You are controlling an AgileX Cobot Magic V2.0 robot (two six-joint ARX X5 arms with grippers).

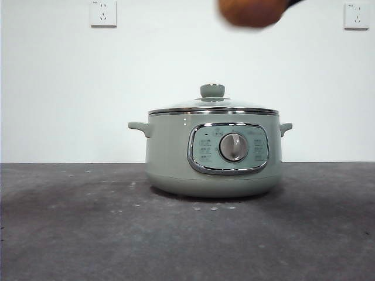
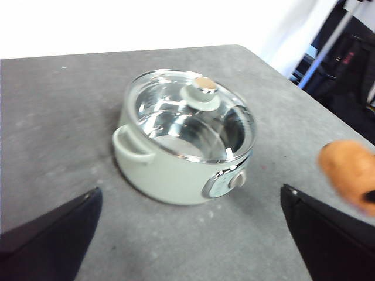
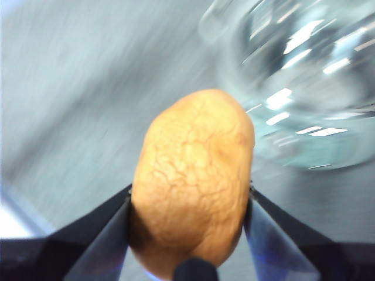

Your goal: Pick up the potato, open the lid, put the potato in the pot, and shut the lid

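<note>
The pale sage-green pot (image 1: 213,153) stands on the grey table with the glass lid (image 1: 212,106) closed on it, green knob on top. It also shows in the left wrist view (image 2: 176,164) with the lid (image 2: 190,114) on, and blurred in the right wrist view (image 3: 304,82). My right gripper (image 3: 190,205) is shut on the orange-brown potato (image 3: 190,181) and holds it high in the air; the potato shows at the top edge of the front view (image 1: 252,12) and in the left wrist view (image 2: 348,170). My left gripper (image 2: 190,234) is open and empty, above the table short of the pot.
The grey table (image 1: 76,222) runs to a white wall with two sockets (image 1: 103,13). In the left wrist view the table's edge (image 2: 281,76) lies beyond the pot, with dark equipment (image 2: 351,64) past it.
</note>
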